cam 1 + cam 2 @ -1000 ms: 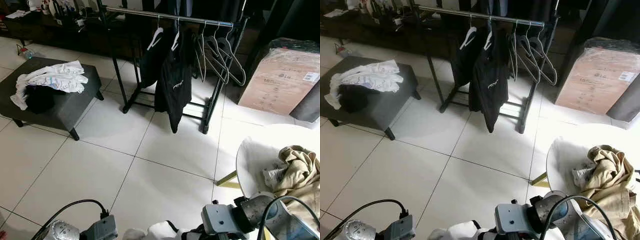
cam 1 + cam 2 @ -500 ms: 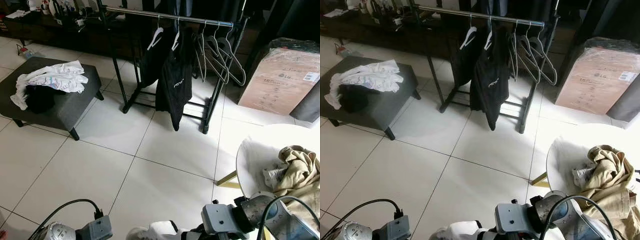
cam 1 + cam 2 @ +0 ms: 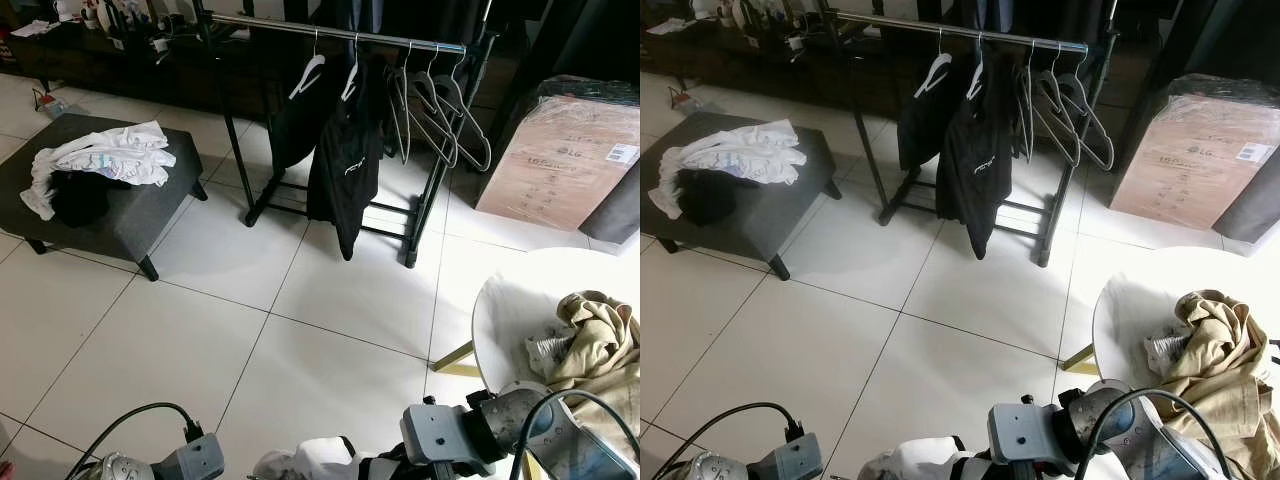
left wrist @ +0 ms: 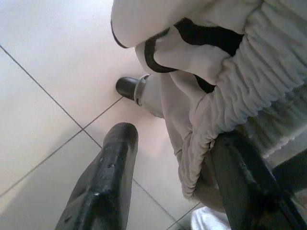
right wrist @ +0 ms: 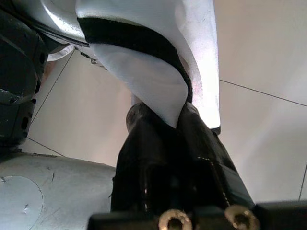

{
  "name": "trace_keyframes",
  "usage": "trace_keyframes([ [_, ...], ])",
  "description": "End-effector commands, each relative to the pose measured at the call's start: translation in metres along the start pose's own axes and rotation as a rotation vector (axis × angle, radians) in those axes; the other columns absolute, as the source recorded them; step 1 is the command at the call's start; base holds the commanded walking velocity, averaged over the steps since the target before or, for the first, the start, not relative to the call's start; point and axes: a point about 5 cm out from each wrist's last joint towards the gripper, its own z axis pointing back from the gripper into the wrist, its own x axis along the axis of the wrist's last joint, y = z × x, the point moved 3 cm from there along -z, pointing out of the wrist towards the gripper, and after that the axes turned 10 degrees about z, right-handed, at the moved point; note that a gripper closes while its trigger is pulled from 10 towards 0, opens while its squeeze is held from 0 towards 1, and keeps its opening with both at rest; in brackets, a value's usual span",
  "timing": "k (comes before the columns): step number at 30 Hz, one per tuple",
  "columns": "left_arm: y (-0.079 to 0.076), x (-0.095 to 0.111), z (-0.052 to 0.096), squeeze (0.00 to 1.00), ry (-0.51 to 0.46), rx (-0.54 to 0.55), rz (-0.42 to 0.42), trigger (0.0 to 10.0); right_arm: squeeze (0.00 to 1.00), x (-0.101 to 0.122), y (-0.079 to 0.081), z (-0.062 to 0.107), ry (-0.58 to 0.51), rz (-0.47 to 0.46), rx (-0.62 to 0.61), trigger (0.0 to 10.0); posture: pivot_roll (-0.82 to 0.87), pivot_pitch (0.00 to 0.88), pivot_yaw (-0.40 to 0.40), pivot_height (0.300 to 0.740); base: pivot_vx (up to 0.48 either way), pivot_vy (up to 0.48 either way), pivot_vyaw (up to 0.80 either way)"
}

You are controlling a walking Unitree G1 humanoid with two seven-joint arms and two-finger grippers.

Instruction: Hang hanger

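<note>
Your right gripper (image 5: 184, 120) pinches the white garment (image 5: 158, 52), fingers pressed together on its black-trimmed edge. Your left gripper (image 4: 175, 175) stands spread, the cloth draped between its fingers. You hold it low over the floor (image 3: 300, 300), well apart from the rack (image 3: 340, 35); I judge walking over and hanging remain.

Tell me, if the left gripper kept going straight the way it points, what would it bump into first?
Probably the white garment hanging between the left gripper's open fingers; past that, the tiled floor. Depth is hard to judge here.
</note>
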Motion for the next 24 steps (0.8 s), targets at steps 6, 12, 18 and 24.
trace_keyframes([
  [6,0.005,-0.009,-0.001,0.0,-0.012,0.09,0.081,10.0,0.0,0.003,-0.004,0.003,-0.023,0.003,-0.022,0.0,-0.07,0.21,-0.002,0.74,0.0,0.0,0.0],
  [12,0.005,-0.009,-0.004,0.0,-0.049,0.1,0.161,10.0,0.0,0.005,-0.004,0.005,-0.031,0.0,-0.015,0.0,-0.07,0.212,-0.005,0.74,0.0,0.0,0.0],
  [18,0.008,0.002,-0.003,0.0,-0.133,0.081,0.198,10.0,0.0,0.01,-0.002,0.006,-0.051,0.001,0.003,0.0,-0.07,0.211,-0.006,0.74,0.0,0.0,0.0],
  [24,-0.002,0.011,0.004,0.0,-0.165,-0.071,0.132,10.0,0.0,0.011,0.0,0.007,-0.05,0.006,0.013,0.0,-0.08,0.212,-0.009,0.74,0.0,0.0,0.0],
])
